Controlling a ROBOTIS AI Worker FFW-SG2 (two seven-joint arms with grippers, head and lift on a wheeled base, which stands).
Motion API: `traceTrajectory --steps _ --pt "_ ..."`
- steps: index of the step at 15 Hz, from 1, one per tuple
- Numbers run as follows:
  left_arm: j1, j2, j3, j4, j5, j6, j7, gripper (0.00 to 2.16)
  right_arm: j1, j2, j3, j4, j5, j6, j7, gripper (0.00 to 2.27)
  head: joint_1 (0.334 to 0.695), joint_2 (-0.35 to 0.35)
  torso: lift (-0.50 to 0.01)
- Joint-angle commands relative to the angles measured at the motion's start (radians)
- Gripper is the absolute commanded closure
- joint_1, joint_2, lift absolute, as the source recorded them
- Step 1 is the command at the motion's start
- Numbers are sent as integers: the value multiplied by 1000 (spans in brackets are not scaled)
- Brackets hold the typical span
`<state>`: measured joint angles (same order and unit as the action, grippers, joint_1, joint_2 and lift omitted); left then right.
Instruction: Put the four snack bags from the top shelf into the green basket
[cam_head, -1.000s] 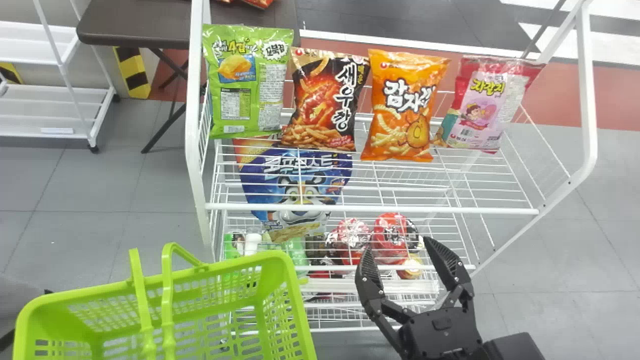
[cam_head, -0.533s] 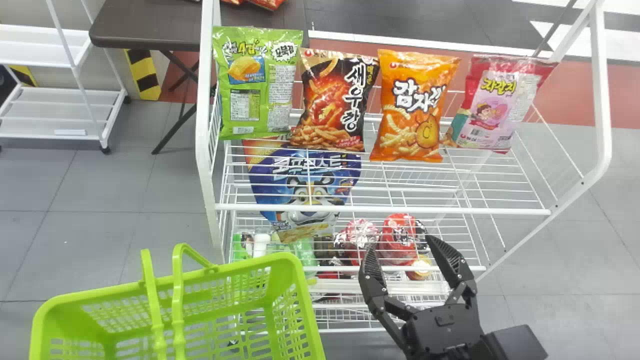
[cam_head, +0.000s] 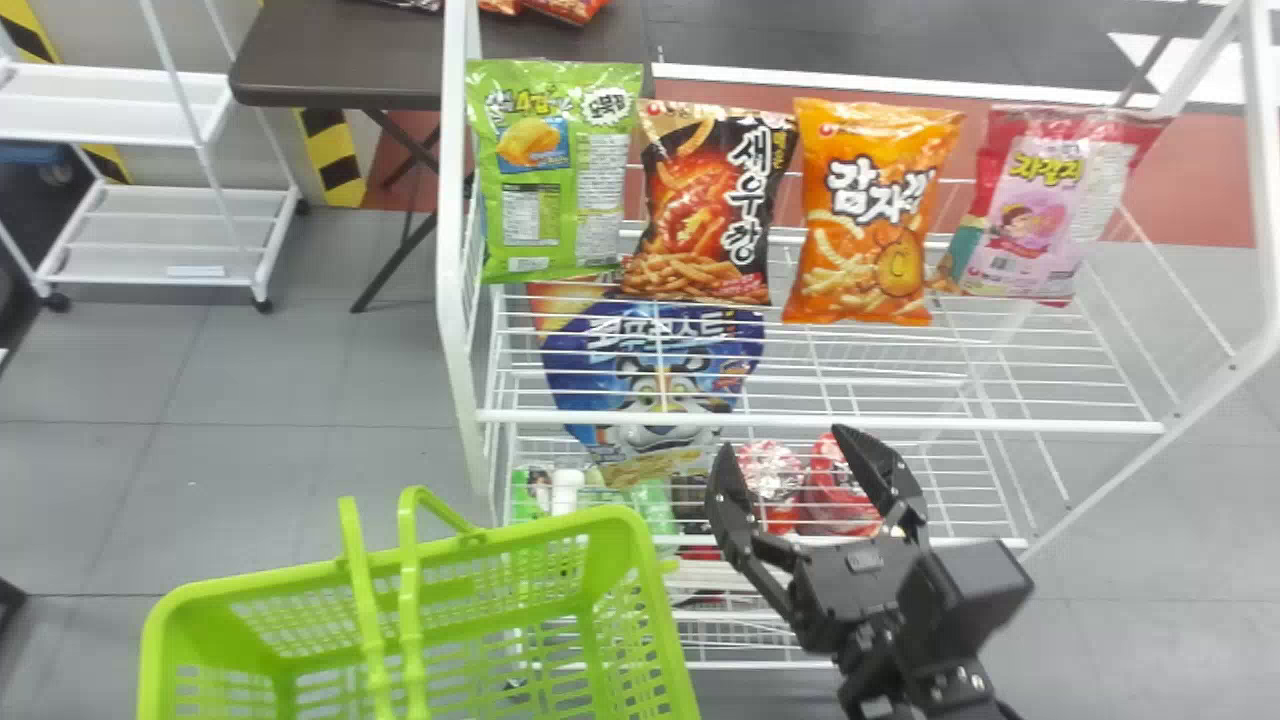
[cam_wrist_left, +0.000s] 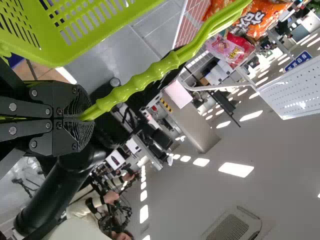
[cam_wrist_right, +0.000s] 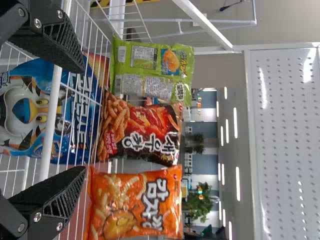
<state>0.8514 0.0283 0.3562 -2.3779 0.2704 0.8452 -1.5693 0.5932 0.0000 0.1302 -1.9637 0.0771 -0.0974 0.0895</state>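
Observation:
On the top shelf stand four bags side by side: a green bag (cam_head: 555, 170), a black-and-red bag (cam_head: 708, 205), an orange bag (cam_head: 872, 212) and a pink bag (cam_head: 1045, 205). My right gripper (cam_head: 790, 455) is open and empty in front of and below that shelf; in the right wrist view the right gripper (cam_wrist_right: 80, 120) faces the black-and-red bag (cam_wrist_right: 142, 127). The green basket (cam_head: 420, 560) hangs at the lower left of the head view. In the left wrist view my left gripper (cam_wrist_left: 82, 117) is shut on the basket's handle (cam_wrist_left: 145, 77).
The white wire rack's front bar (cam_head: 820, 422) runs between my right gripper and the bags. A blue cereal bag (cam_head: 655, 370) and red packages (cam_head: 835, 490) lie on lower levels. A dark table (cam_head: 350, 50) and a white cart (cam_head: 170, 235) stand behind at the left.
The rack, bags and basket have shifted to the right in the head view. My right gripper has moved forward and leftward relative to the rack, still open.

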Motion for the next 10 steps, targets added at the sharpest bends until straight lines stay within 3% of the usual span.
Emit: traceTrajectory --steps 1,6,10 --pt "3 4 -2 2 3 1 -11 2148 -138 1 60 57 24 118 -24 130 695 -34 -4" --pt "11 13 1 14 12 1 -11 2148 -432 1 203 233 21 207 -43 124 695 99 -4" --pt "-8 38 0 28 27 1 -11 2148 -636 1 279 384 21 244 -132 124 695 181 -4"
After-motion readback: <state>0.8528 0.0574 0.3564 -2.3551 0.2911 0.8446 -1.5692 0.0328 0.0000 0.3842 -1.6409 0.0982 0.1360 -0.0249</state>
